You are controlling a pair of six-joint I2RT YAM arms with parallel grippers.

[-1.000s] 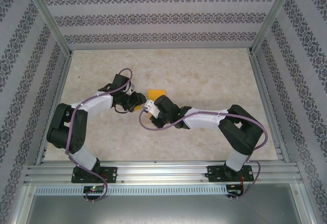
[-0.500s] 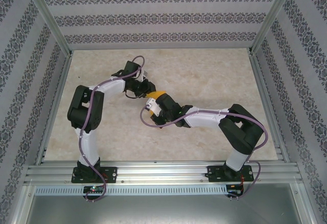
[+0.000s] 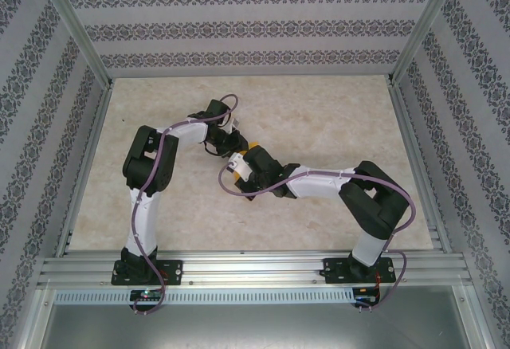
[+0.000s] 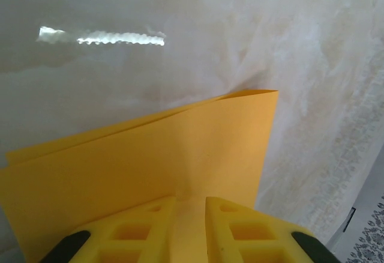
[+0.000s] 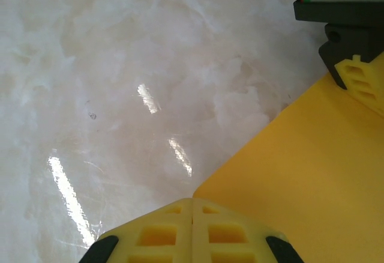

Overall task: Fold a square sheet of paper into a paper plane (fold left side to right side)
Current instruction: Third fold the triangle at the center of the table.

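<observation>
Top view, ctr of frame. R jaws: clenched, tips at a corner of the orange square sheet of paper point(image 3: 252, 146), which lies folded on the table point(image 3: 335, 110). L jaws, farther back: still slightly open over the sheet, closing, layers slightly apart.

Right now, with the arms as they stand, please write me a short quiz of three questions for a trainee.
1. True or false: the right gripper is shut.
2. The orange sheet of paper at the left gripper is: A one flat layer; B folded over, two layers; C crumpled.
3. What colour are both grippers' fingers?
Key: 1 true; 2 B; 3 yellow.
</observation>
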